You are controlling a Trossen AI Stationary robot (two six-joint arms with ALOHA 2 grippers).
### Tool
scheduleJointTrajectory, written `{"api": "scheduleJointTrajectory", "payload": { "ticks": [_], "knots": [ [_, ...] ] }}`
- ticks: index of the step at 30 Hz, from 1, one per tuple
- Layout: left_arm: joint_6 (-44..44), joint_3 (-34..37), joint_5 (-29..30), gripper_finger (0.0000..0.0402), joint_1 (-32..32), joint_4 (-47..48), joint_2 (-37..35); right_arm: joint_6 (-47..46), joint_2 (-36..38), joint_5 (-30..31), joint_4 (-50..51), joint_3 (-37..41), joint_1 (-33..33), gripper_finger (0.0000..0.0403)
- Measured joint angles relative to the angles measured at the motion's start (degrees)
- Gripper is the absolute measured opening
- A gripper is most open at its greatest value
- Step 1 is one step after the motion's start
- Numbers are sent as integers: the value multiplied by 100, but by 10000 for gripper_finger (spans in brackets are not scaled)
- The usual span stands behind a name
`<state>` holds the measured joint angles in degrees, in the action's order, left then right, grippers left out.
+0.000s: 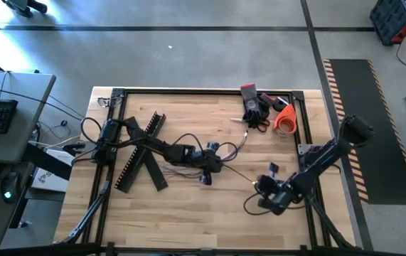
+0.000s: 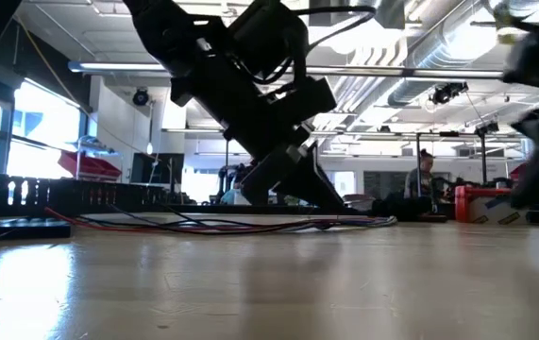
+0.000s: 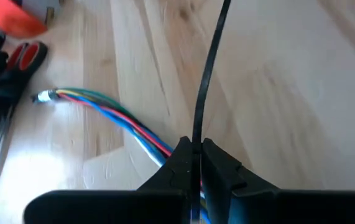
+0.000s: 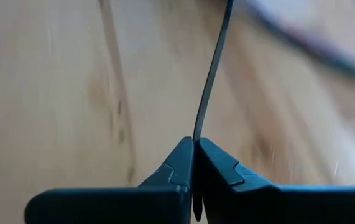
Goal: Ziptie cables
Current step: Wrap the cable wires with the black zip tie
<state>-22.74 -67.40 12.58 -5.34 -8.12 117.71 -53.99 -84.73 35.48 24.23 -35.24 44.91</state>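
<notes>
Two grippers, left gripper (image 3: pixel 196 155) and right gripper (image 4: pixel 194 152), jaws each pinching one zip tie (image 3: pixel 209 68), cables (image 3: pixel 112 115) beneath.

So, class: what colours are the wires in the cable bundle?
Green, yellow, red and blue cables, clearest in the left wrist view.

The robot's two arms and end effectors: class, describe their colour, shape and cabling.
Both arms are dark, jointed and slim. The left end effector and right end effector each end in two black, wedge-shaped fingers with angular stepped tips. A black cable loops beside the right arm.
</notes>
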Motion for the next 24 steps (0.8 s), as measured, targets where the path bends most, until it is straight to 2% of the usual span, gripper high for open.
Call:
{"api": "scheduleJointTrajectory", "payload": {
  "ticks": [4, 9, 14, 16, 18, 20, 22, 24],
  "knots": [
    [17, 11, -108, 0, 45, 24, 2, -1310, 0, -547, 923, -75, 538, 1],
    [20, 18, -106, 0, 63, 87, 7, -2788, 0, -1482, 2739, -546, 1213, 2],
    [69, 33, -135, 0, 80, 138, 7, -3675, 0, -2110, 3919, -1060, 1725, 1],
    [113, 90, -166, 0, 83, 93, 7, -3937, 0, -2127, 4186, -1236, 1865, 1],
    [117, 107, -175, 0, 83, 70, 7, -4157, 0, -1509, 4258, -1328, 1928, 0],
    [116, 107, -183, 0, 81, 65, 7, -4171, 0, -215, 3861, -1314, 1919, 0],
    [125, 109, -210, 0, 58, 54, 7, -3814, 2, 1013, 3005, -1140, 1789, 3],
    [149, 110, -217, 0, 45, 41, 7, -3062, 2, 1674, 2118, -879, 1434, 15]
  ]
}}
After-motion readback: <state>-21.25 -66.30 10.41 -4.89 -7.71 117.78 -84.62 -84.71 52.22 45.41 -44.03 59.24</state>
